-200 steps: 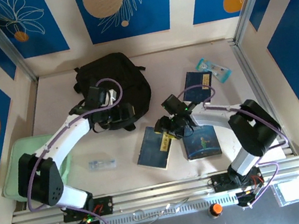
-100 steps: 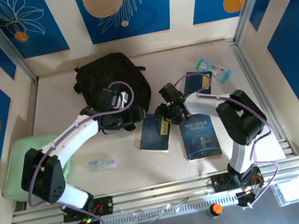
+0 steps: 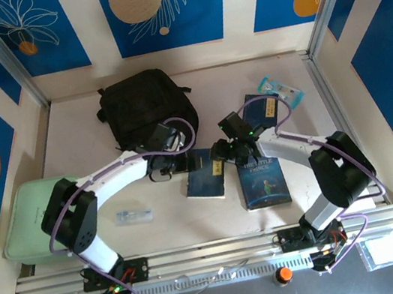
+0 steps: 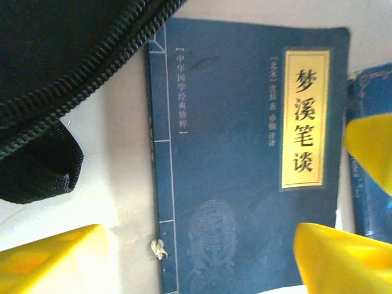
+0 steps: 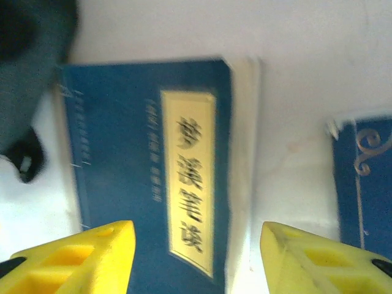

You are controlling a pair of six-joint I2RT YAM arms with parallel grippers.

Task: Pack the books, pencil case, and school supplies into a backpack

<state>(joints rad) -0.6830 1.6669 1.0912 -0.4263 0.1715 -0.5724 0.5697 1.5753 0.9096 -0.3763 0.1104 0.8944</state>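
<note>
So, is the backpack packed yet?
Not yet: nothing looks packed. All three books lie on the table beside the backpack: the middle book, The Little Prince and the far book. In hand: the left claw and right claw hover open over the middle book. Left: every book, the green case and the clear packet.

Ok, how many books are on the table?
3. The yellow-labelled book lies beside the backpack; The Little Prince just right of it; a third book farther back, partly covered by the right arm. The backpack could hide more.

Navy book [image 4: 233,171] with yellow label [image 4: 305,119] — black backpack [image 3: 144,103], mint case [image 3: 23,223]
</note>
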